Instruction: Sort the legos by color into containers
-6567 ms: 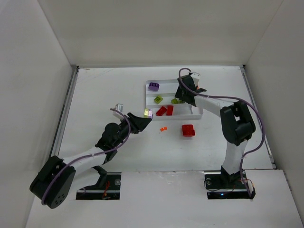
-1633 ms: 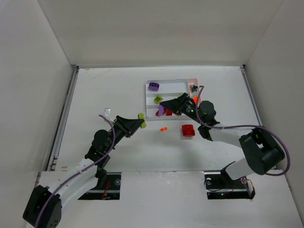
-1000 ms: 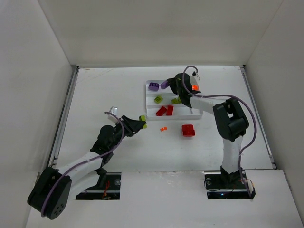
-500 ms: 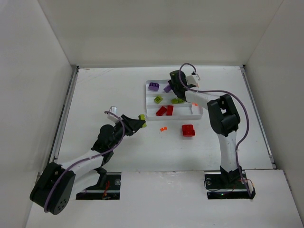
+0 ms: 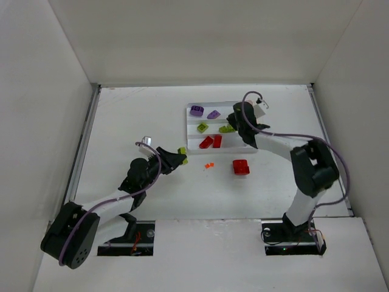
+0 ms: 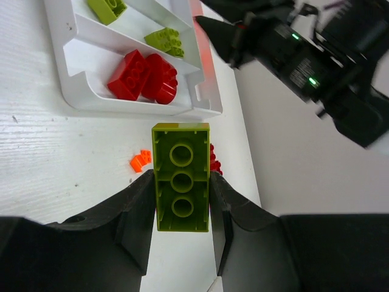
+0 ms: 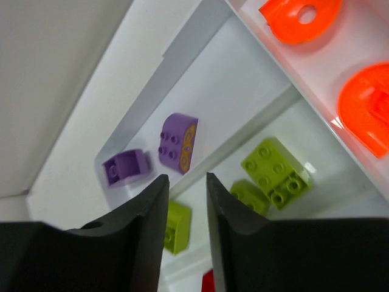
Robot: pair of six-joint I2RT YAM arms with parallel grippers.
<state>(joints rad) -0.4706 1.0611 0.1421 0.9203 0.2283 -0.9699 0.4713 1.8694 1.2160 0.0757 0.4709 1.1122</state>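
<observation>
Once dropped into the tray's (image 5: 188,130) far slot (image 7: 203,85) beside the other purple piece (image 7: 124,168), counts as sorted — purple brick (image 7: 179,143); right gripper (image 7: 184,178) above, narrowly parted, empty; lime green brick (image 6: 180,185) clamped in left gripper (image 6: 180,175), short of tray.

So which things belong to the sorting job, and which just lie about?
Job: white tray; purple legos, lime legos, red legos, orange legos inside; lime brick in left pincer; loose red brick; orange bit.
Just there: table; white walls.

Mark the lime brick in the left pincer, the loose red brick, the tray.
lime brick (image 6: 181,185), left wrist view, middle tube of its underside.
loose red brick (image 5: 240,166), top view, its top face.
tray (image 6: 134,108), left wrist view, near rim.
</observation>
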